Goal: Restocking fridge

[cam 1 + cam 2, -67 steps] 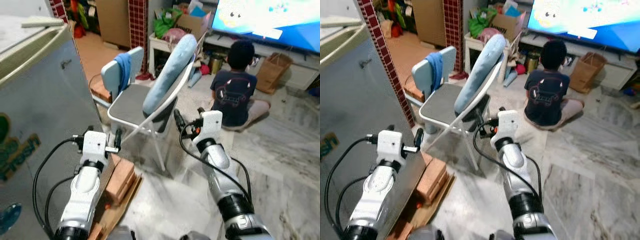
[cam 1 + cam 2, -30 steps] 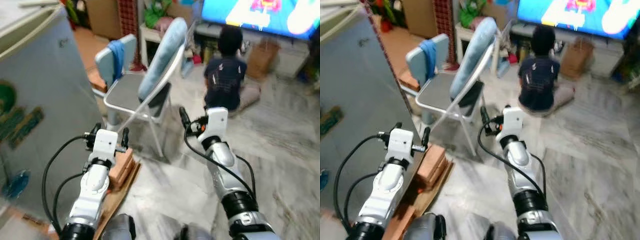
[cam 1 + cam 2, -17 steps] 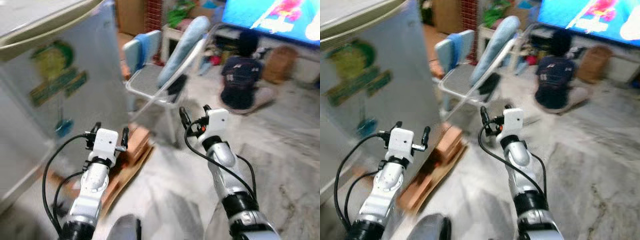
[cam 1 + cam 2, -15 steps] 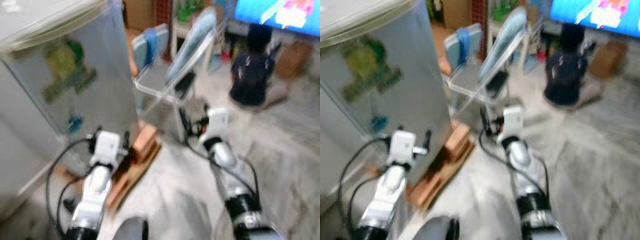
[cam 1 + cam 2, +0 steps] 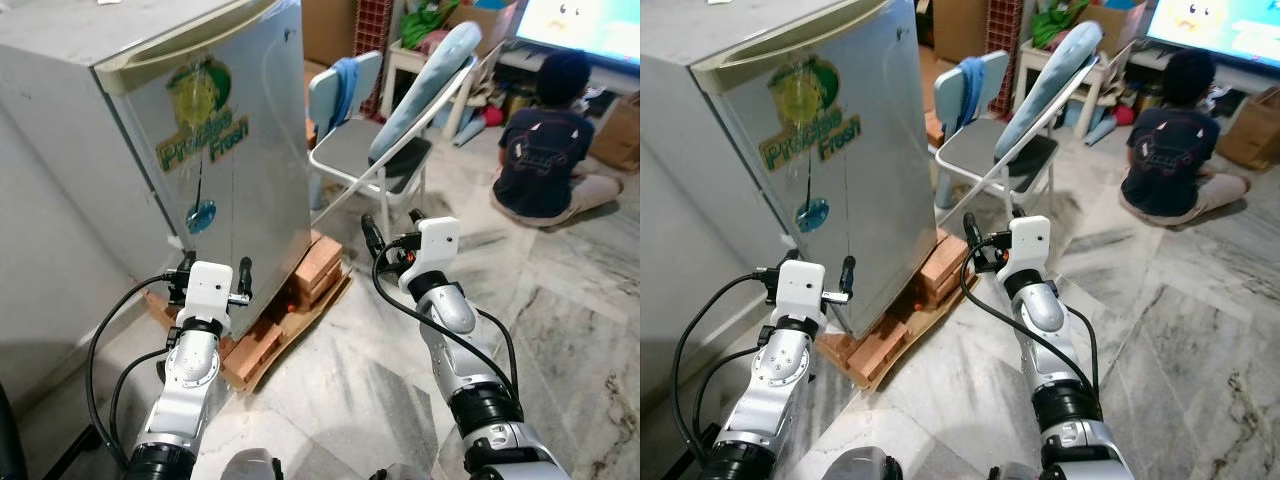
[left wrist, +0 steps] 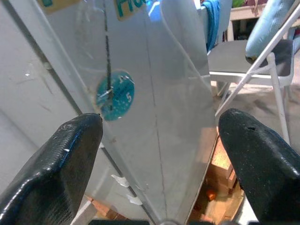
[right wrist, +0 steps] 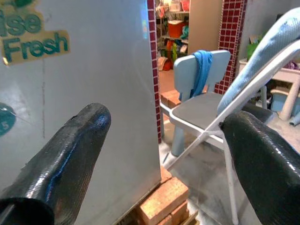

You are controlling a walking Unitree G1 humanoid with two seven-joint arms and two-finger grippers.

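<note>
The fridge (image 5: 190,150) stands shut on bricks (image 5: 315,270) and boards on the floor, just ahead of both end effectors, left (image 5: 211,282) and right (image 5: 392,232), each spread open and empty. Its smooth steel door looks slippery and likely sealed stiff, so the door's free edge seems the best hold.

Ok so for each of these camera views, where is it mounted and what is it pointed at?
Head stereo pair: look forward and down at the closed fridge, folding chair and seated person; both arms show, left gripper, right gripper.
Left wrist: looks between its open fingers at the fridge door.
Right wrist: looks between its open fingers at fridge and chair.
All views share the fridge.
</note>
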